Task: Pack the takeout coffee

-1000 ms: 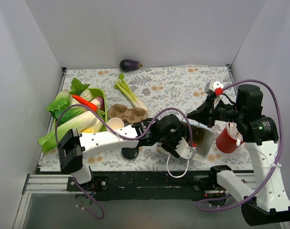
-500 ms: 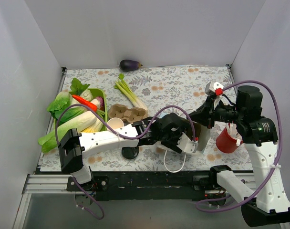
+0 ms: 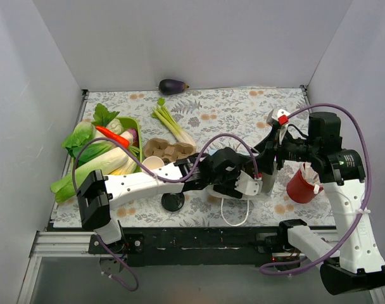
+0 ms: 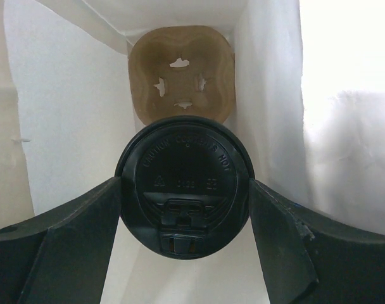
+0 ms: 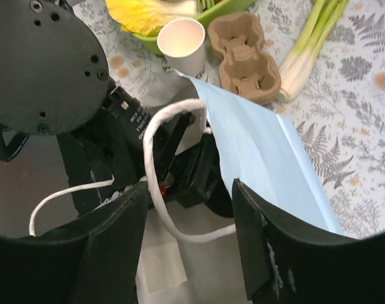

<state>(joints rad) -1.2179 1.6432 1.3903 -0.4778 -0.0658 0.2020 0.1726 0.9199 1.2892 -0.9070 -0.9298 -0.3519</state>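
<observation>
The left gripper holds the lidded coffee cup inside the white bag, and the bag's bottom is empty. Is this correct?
Not quite. The bottom of the white bag is not empty: a cardboard cup carrier lies there, as the left wrist view shows. The left gripper does hold the takeout coffee inside it.

Raised lettering atop the takeout coffee [image 4: 184, 183] reads "CAUTION CONTENTS HOT".

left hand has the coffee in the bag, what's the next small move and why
Probably lower the left hand deeper into the white bag: the takeout coffee is gripped above the cardboard cup carrier at the bottom, not yet seated.
</observation>
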